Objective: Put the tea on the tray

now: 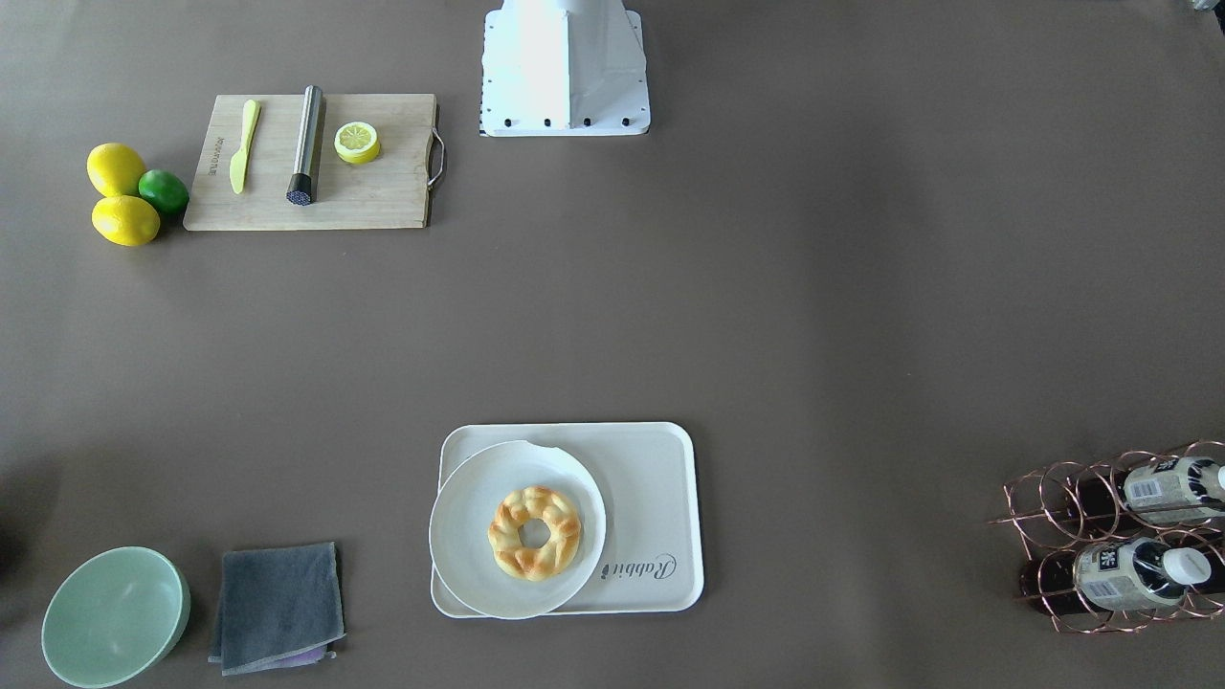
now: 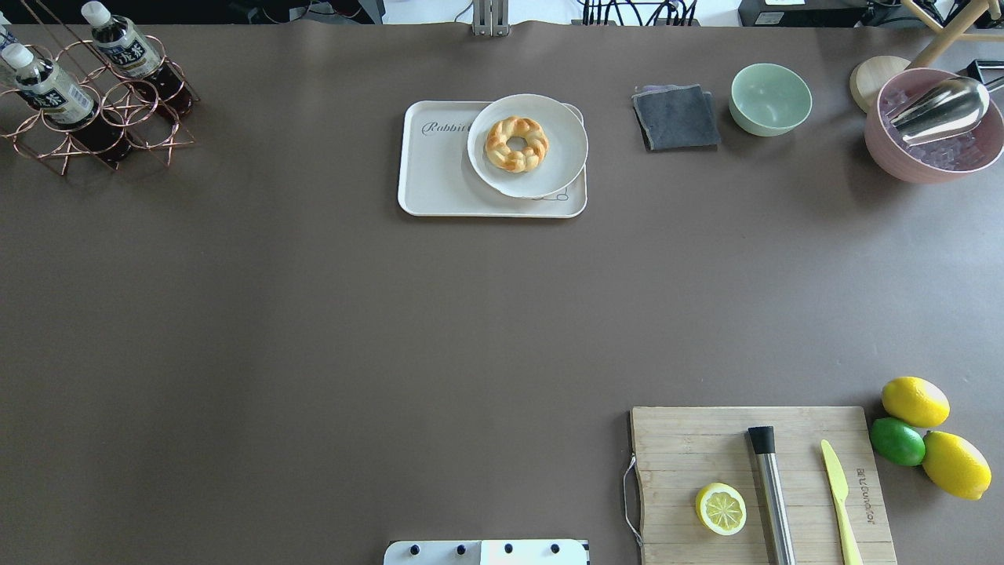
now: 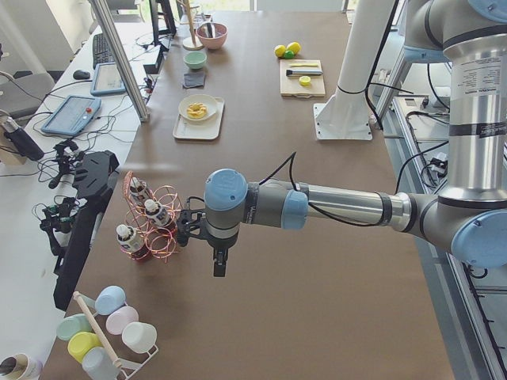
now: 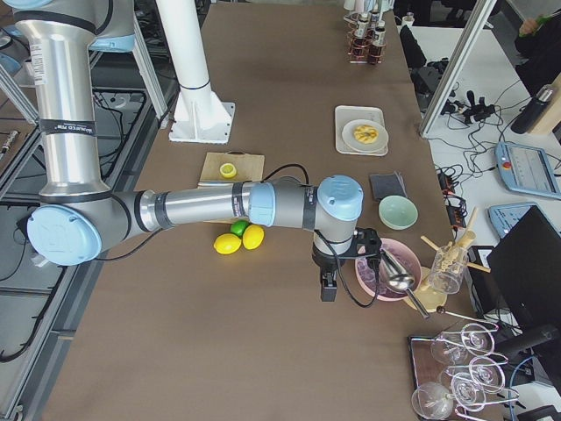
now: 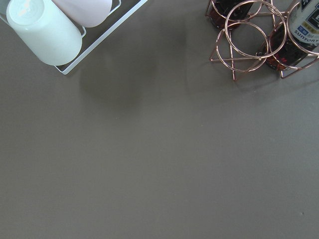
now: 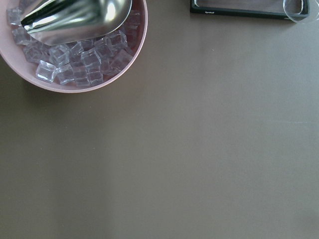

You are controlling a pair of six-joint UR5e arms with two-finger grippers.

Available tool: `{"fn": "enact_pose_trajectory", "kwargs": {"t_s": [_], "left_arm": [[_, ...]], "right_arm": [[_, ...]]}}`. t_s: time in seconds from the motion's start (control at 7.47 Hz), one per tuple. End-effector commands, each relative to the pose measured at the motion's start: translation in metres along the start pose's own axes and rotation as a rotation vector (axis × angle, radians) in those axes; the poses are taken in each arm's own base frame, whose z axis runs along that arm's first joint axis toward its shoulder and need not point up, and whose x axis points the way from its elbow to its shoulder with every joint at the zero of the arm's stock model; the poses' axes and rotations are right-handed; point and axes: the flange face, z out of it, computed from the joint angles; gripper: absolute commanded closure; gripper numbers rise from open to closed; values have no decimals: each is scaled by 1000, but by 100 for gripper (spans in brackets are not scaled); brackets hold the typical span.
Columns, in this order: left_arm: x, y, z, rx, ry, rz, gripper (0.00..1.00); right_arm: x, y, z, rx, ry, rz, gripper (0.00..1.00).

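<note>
Over the left end of the brown desk point(image 2: 314, 314), the left gripper point(image 3: 219, 269) hangs pointing down above bare desktop, near a copper wire rack point(image 3: 162, 237). It shows only from the side, so I cannot tell how far its fingers are parted, but they hold nothing. Its wrist camera sees the rack at one corner and a white plastic cup point(image 5: 45, 30) in a white wire holder at the other.

Three small clear plastic bottles of dark tea with white caps stand upright in the rack at the far left corner, well apart from the cream-white rectangular plastic tray point(image 2: 439, 180) at the middle of the far edge. A round white plate point(image 2: 566, 133) carrying a golden braided bread ring point(image 2: 516, 143) covers the tray's right part.

Over the right end, the right gripper point(image 4: 328, 289) points down near a pink bowl point(image 2: 933, 169) of ice cubes holding a metal scoop point(image 2: 941, 110), at the far right corner. This gripper is empty too, and I cannot tell its opening either.

Along the near edge, right of the robot's base, a wooden cutting board point(image 2: 690, 447) lies with two yellow lemons point(image 2: 914, 401) and a green lime point(image 2: 897, 441) just beside it.
</note>
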Motion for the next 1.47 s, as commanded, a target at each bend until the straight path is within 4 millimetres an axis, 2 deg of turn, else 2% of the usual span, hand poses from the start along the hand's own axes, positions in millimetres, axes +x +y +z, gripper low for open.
{"fn": "enact_pose_trajectory", "kwargs": {"t_s": [0.0, 0.54, 1.21, 1.34], "left_arm": [[-4, 10, 4, -9, -1, -8, 2], [-7, 16, 7, -17, 0, -14, 2], [1, 2, 4, 7, -1, 11, 2], [9, -6, 4, 21, -6, 40, 2]], "right_arm": [[-5, -2, -3, 6, -8, -8, 0], [-8, -1, 0, 3, -24, -12, 0], [-8, -2, -1, 5, -24, -12, 0], [-8, -1, -1, 4, -24, -11, 0]]}}
